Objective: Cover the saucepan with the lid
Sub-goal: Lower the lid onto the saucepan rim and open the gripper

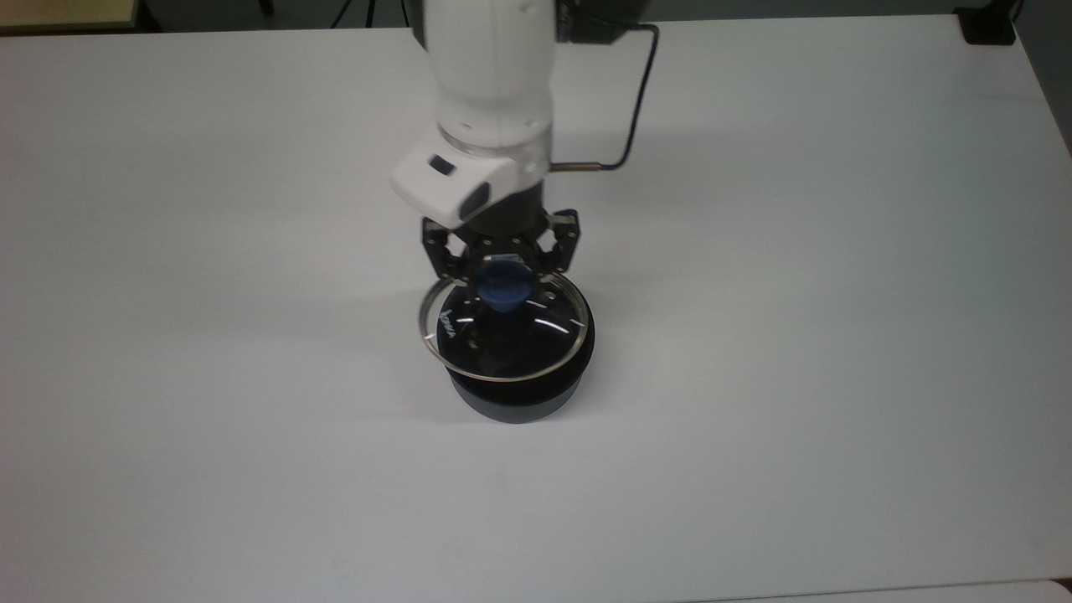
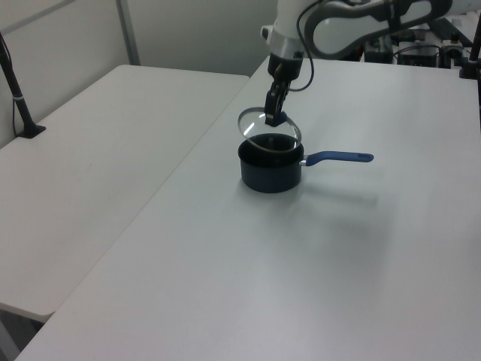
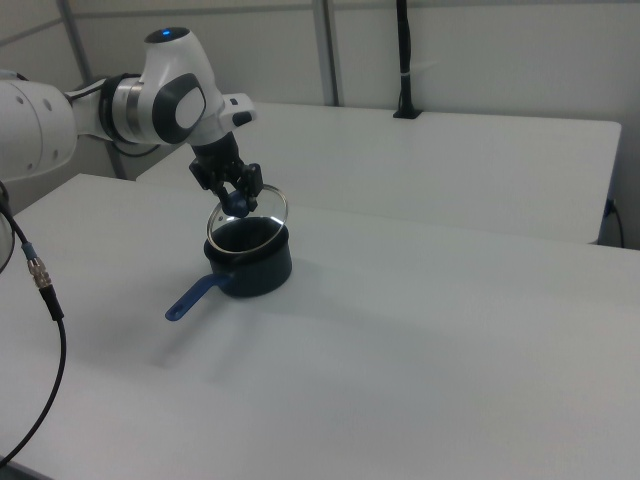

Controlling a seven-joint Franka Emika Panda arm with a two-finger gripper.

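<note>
Mid-frame in the top view, gripper [image 1: 502, 266] clamps the lid [image 1: 501, 332] by its knob, tilted above the saucepan [image 1: 519, 394]; lowering and release remain.

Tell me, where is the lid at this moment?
The lid hangs tilted just above the saucepan, near the table's middle in the top view, held by its blue knob in the gripper.
</note>
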